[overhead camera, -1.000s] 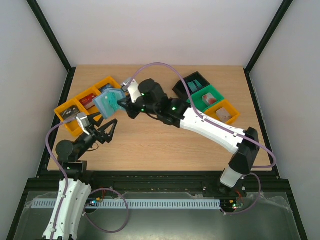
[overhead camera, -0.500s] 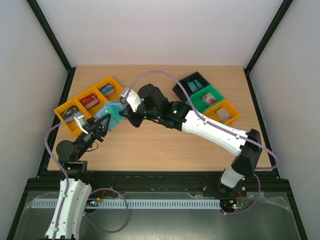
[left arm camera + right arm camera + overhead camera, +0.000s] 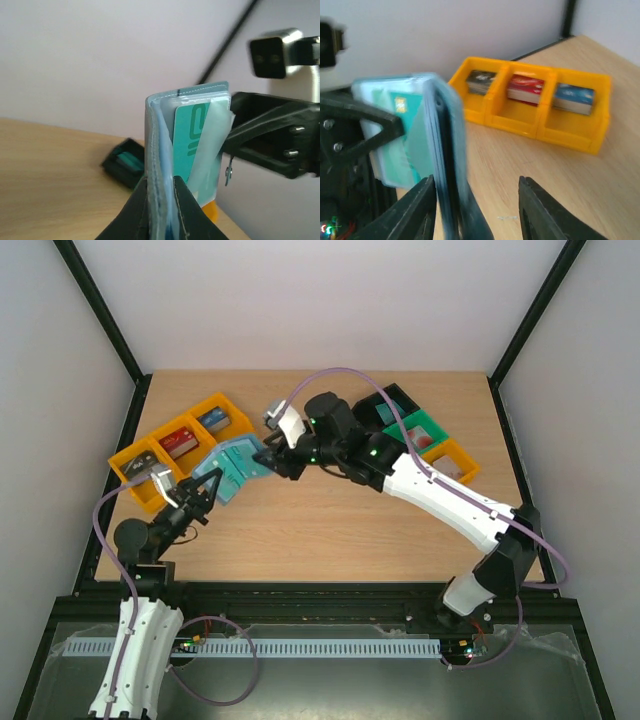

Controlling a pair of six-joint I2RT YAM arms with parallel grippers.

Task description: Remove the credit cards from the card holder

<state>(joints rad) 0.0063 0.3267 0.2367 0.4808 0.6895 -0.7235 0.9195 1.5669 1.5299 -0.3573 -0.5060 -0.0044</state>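
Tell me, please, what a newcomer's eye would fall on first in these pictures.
The blue card holder, held up left of centre over the table, with a teal credit card showing inside. The left gripper is shut on one edge, and the open right gripper sits at the opposite one. By the left edge, orange trays hold small blocks.

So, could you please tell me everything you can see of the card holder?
The card holder is a pale blue bifold, soft-looking, partly open and held upright above the table. A clear inner pocket shows a teal card inside. The left gripper pinches its lower edge. Its opposite side sits between the parted jaws of the right gripper, close to one finger; whether they touch is unclear.
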